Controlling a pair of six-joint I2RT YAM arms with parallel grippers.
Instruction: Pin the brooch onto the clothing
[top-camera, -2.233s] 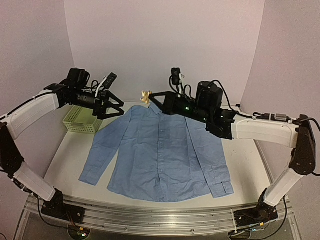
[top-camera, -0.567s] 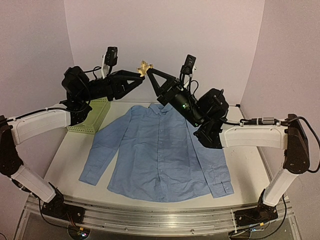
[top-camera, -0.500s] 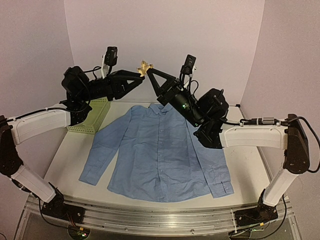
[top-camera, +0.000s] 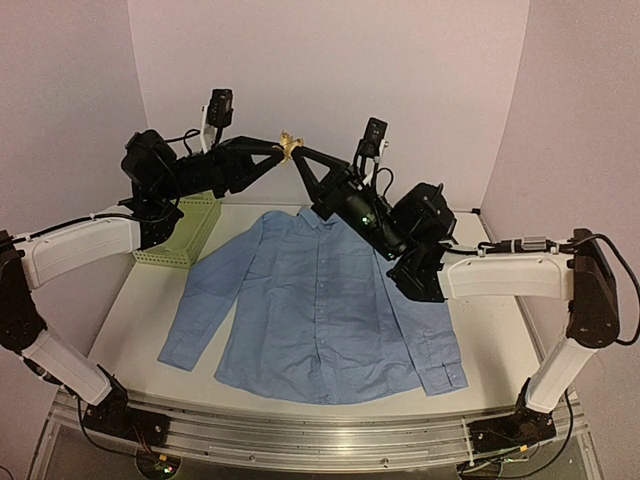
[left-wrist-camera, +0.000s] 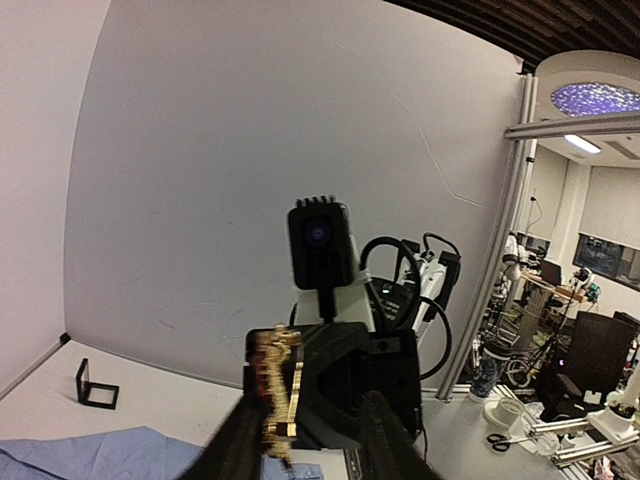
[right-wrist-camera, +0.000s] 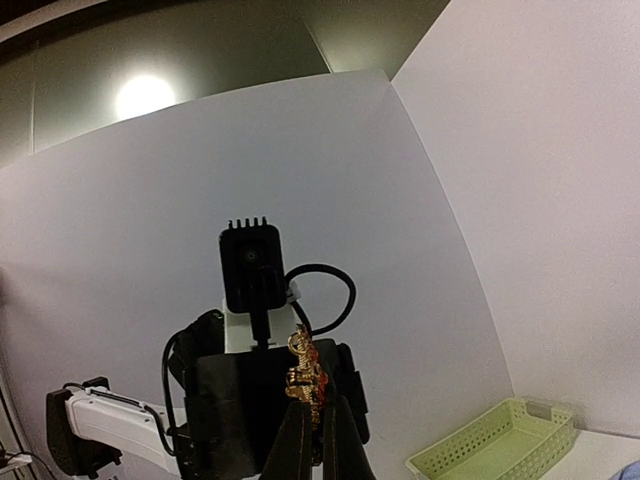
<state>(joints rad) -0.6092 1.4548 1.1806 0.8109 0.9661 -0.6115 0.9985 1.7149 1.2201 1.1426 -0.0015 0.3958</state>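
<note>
Right pincer: pinching the pin; holding it up high;
Left pincer: fingers spreading on both sides of the pin;
Pin: hanging in the air, at 12 o'clock from the shirt;
Shirt: lying flat

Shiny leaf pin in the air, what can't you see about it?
Top view: the tiny red-gold leaf brooch is too small to show its clasp.
Left wrist view: blur hides whether the left gripper's fingers touch it.
Right wrist view: the right gripper's shut fingers hide its lower end.
</note>
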